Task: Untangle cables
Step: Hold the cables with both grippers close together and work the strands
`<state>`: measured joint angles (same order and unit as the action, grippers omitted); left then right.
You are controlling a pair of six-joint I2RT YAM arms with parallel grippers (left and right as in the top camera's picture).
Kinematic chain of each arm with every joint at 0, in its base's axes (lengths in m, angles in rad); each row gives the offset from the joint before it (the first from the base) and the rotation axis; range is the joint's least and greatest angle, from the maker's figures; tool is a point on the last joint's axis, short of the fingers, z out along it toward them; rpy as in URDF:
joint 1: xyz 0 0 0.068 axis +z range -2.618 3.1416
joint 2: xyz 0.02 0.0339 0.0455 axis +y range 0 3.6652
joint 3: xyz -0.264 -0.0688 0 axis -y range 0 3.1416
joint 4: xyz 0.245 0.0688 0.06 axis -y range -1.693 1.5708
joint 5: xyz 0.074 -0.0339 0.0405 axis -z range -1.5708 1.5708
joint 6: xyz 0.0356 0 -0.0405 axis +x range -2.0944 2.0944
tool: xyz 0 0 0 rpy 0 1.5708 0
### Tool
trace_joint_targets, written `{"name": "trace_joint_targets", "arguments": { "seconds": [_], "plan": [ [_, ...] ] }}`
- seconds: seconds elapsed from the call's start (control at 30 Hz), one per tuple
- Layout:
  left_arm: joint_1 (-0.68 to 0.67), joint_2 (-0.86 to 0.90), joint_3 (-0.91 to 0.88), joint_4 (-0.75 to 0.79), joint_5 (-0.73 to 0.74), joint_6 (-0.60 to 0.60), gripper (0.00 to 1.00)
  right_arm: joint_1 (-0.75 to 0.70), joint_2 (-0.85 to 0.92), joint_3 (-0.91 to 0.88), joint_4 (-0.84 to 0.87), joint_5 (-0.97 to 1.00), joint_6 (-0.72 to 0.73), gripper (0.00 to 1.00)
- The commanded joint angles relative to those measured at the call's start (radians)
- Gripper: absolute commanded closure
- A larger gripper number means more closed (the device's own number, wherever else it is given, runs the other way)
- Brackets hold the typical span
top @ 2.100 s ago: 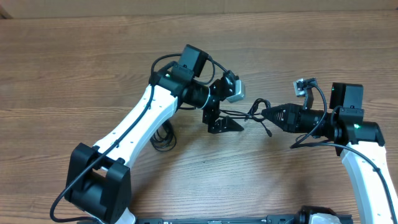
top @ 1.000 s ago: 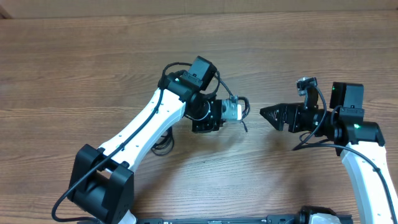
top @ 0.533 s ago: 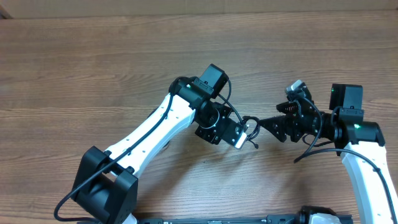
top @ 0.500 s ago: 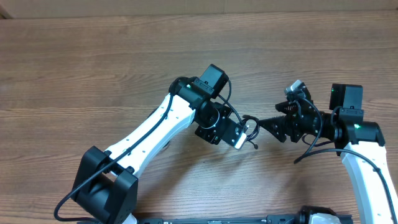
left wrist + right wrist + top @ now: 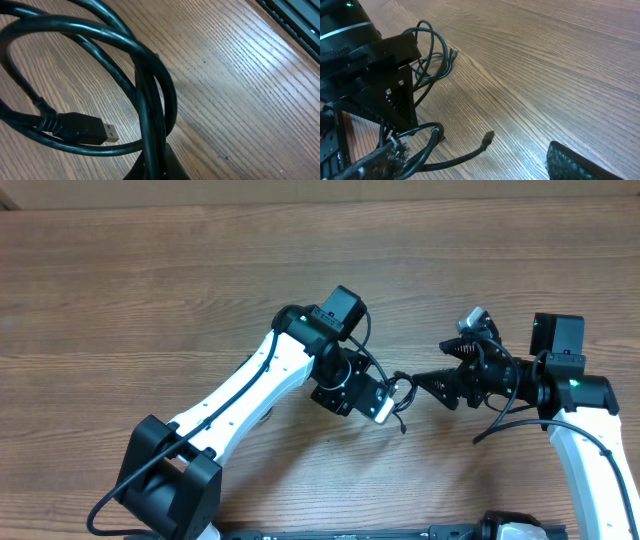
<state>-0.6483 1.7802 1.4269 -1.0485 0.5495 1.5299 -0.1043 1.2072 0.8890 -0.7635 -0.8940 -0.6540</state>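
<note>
1. Closest in, the left gripper (image 5: 159,169) hangs low over the wooden table (image 5: 150,270). Its jaws look closed on the held cable (image 5: 150,105), a thin black cord that runs straight down into the gripper in the left wrist view.
2. Just beyond the left gripper, the held cable falls in several loops that cross one another. Its USB plug (image 5: 82,128), with a metal tip, shows beside those loops, hanging in the air above the table. The views do not show whether the crossings make a true knot.
3. A little farther out, to the right of the left gripper, the right gripper (image 5: 420,380) points toward it, near but apart. Its fingers (image 5: 580,162) are spread wide and hold nothing. A loop of the held cable sits right beside one finger, but contact cannot be confirmed.
4. Farther off, on the opposite side of the left gripper, the second cable (image 5: 451,54) lies in its own loose coil on the table. It is mostly hidden beside the left arm in the overhead view and appears well apart from the held cable.
5. Judging by this layout, the main separation looks done, because the two cables lie as separate things. What is left is probably to open the held cable's crossed loops and lay it out flat.
</note>
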Motion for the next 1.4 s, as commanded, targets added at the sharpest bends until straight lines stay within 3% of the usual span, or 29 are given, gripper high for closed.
{"name": "trace_joint_targets", "arguments": {
  "seconds": [0.0, 0.17, 0.37, 0.47, 0.6, 0.63, 0.7, 0.87, 0.93, 1.0, 1.1, 1.27, 1.37],
  "plan": [
    [-0.007, -0.015, 0.005, -0.006, 0.043, 0.053, 0.96, -0.002, -0.012, 0.001, 0.003, -0.02, 0.023, 0.13],
    [-0.008, -0.015, 0.005, 0.036, 0.055, 0.053, 0.96, -0.002, -0.012, 0.001, -0.063, -0.102, 0.025, 0.15],
    [-0.037, -0.015, 0.005, 0.092, 0.055, 0.052, 0.96, -0.002, -0.012, 0.001, -0.159, -0.068, 0.025, 0.32],
    [-0.04, -0.015, 0.005, 0.109, 0.054, 0.05, 0.96, -0.002, -0.012, 0.001, -0.201, 0.012, 0.026, 0.49],
    [-0.037, -0.015, 0.005, 0.135, 0.053, 0.007, 0.96, -0.002, -0.012, 0.001, -0.22, 0.039, 0.071, 0.81],
    [-0.034, -0.015, 0.005, 0.138, 0.054, 0.005, 0.96, -0.002, -0.012, 0.001, -0.226, 0.042, 0.074, 0.84],
    [-0.022, -0.015, 0.005, 0.179, 0.053, -0.071, 0.96, -0.002, -0.012, 0.001, -0.238, 0.041, 0.074, 0.96],
    [0.008, -0.015, 0.005, 0.307, 0.055, -0.271, 0.96, -0.002, -0.012, 0.001, -0.255, 0.036, 0.074, 0.95],
    [0.006, -0.015, 0.005, 0.338, 0.059, -0.282, 0.96, -0.002, -0.012, 0.001, -0.258, 0.023, 0.074, 0.86],
    [0.005, -0.015, 0.005, 0.354, 0.106, -0.282, 0.96, -0.002, -0.012, 0.001, -0.265, 0.006, 0.074, 0.67],
    [0.005, -0.015, 0.005, 0.363, 0.152, -0.282, 0.96, -0.002, -0.012, 0.001, -0.271, 0.002, 0.075, 0.57],
    [0.005, -0.015, 0.005, 0.367, 0.151, -0.286, 0.96, -0.002, -0.012, 0.001, -0.28, 0.003, 0.082, 0.53],
    [0.009, -0.015, 0.005, 0.414, 0.151, -0.408, 0.96, -0.002, -0.012, 0.001, -0.286, 0.003, 0.105, 0.52]
  ]
}}
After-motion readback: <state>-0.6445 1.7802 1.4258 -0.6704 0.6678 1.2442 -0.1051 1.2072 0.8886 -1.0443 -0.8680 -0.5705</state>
